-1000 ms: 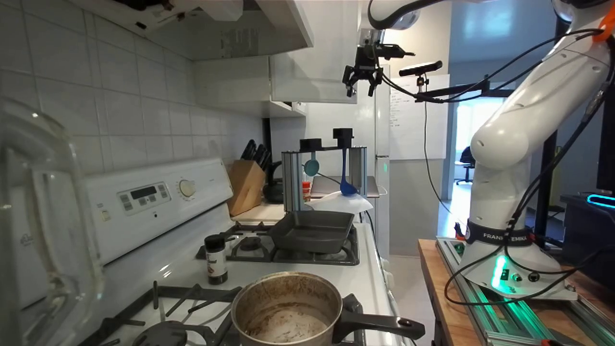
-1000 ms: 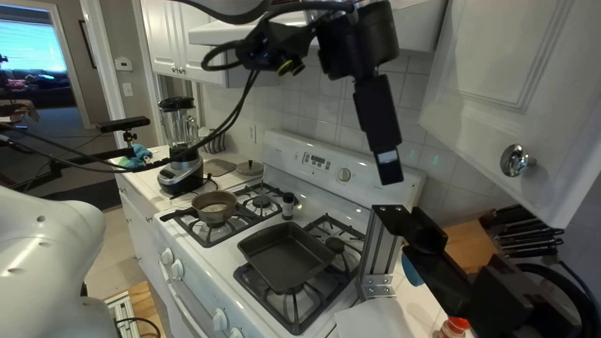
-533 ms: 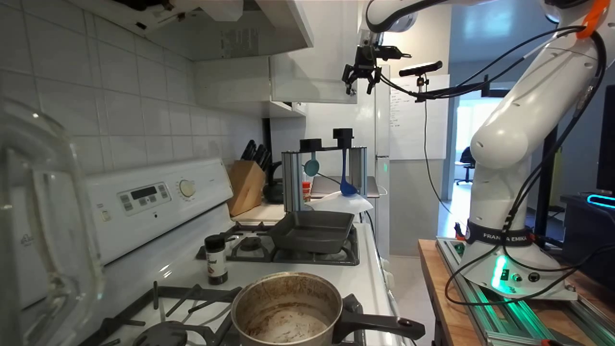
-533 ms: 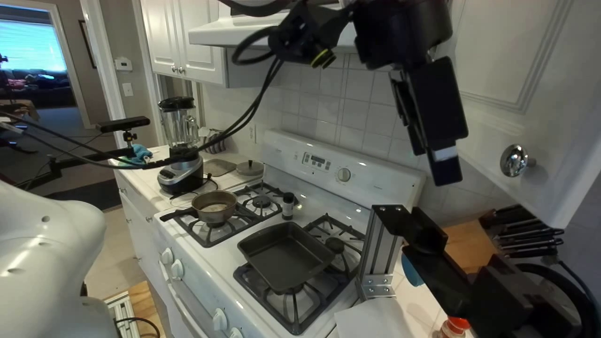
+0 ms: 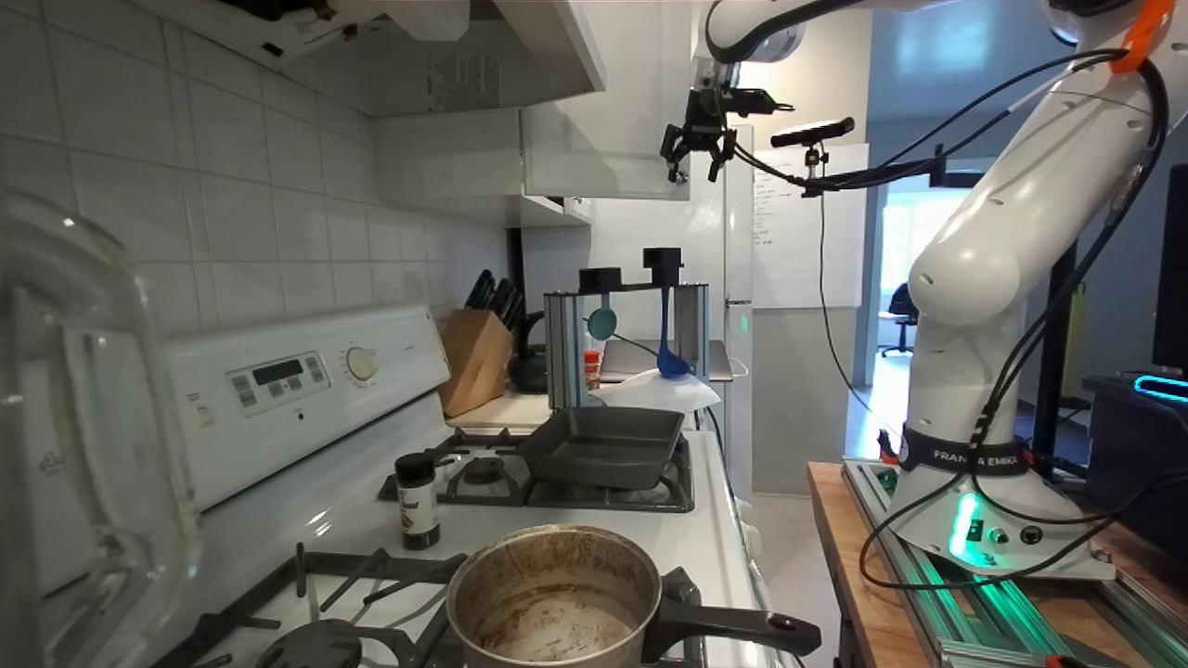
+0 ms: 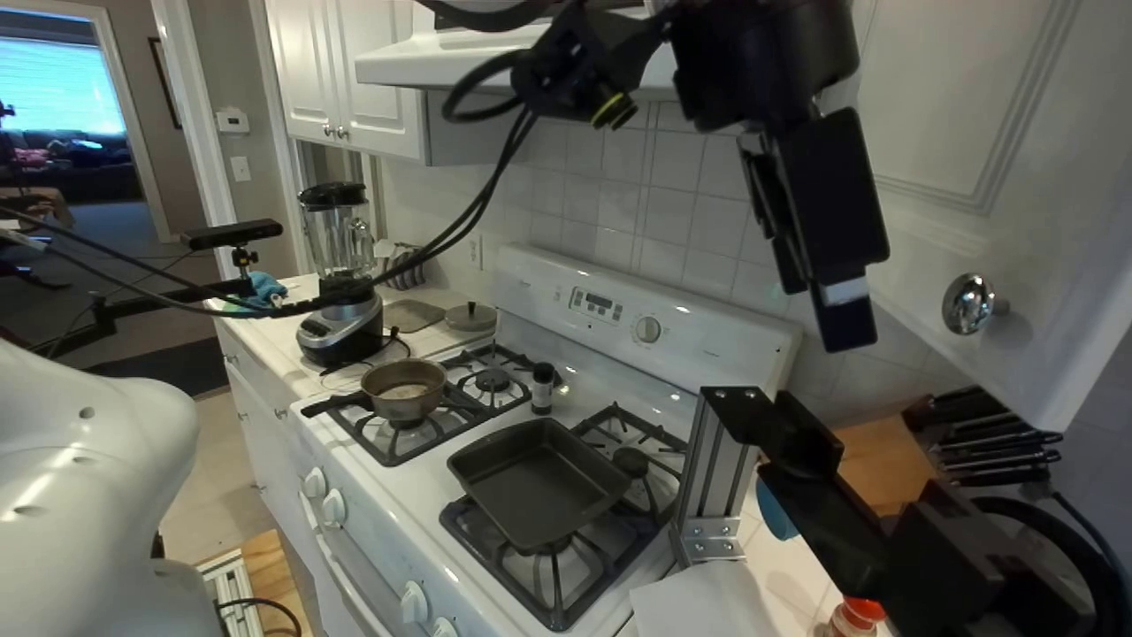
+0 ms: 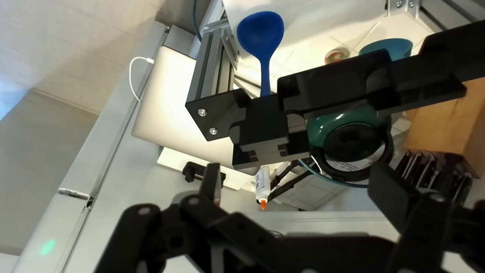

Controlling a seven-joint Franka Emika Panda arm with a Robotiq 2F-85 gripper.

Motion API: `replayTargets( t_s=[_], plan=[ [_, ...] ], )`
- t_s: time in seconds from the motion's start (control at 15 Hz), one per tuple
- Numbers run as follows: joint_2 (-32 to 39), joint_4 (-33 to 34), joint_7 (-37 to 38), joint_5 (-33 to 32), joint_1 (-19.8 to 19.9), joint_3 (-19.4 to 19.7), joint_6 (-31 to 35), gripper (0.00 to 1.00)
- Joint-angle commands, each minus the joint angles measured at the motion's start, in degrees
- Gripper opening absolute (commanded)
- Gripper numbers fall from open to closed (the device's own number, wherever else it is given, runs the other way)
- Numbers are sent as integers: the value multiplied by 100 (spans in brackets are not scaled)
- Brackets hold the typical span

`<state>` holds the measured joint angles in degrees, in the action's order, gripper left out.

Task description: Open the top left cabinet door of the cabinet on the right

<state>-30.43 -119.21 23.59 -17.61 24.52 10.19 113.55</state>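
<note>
A white panelled cabinet door (image 6: pixel 946 221) with a round metal knob (image 6: pixel 968 303) is at the upper right. In an exterior view the door (image 5: pixel 603 153) stands swung out from its wall cabinet, past the range hood. A tall plain white unit (image 5: pixel 650 223) stands behind it. My gripper (image 5: pixel 694 176) points down in front of the door with its fingers spread and nothing between them. The knob shows behind, close to one finger; contact cannot be told. In the wrist view my gripper (image 7: pixel 297 176) is open, and the knob (image 7: pixel 276 234) is mostly hidden behind it.
Below the gripper stands a metal frame with a black bar (image 6: pixel 822 495) and a hanging blue ladle (image 7: pixel 260 36). A knife block (image 5: pixel 478 362) and kettle (image 7: pixel 352 140) stand beyond. The stove bears a black pan (image 6: pixel 535 482) and a pot (image 5: pixel 557 594). The hood (image 5: pixel 520 56) juts overhead.
Over the last second my gripper has moved towards the knob, rightward in one exterior view and slightly left in the other. It has hardly moved in the last half second. The door has not moved.
</note>
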Motion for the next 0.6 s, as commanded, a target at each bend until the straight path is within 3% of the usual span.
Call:
replayTargets(
  t_s=[0.0, 0.53],
  plan=[
    [152, 206, 43, -21, 26, 106, 88, 100],
    [367, 476, -59, 75, 22, 380, 383, 96]
  ],
)
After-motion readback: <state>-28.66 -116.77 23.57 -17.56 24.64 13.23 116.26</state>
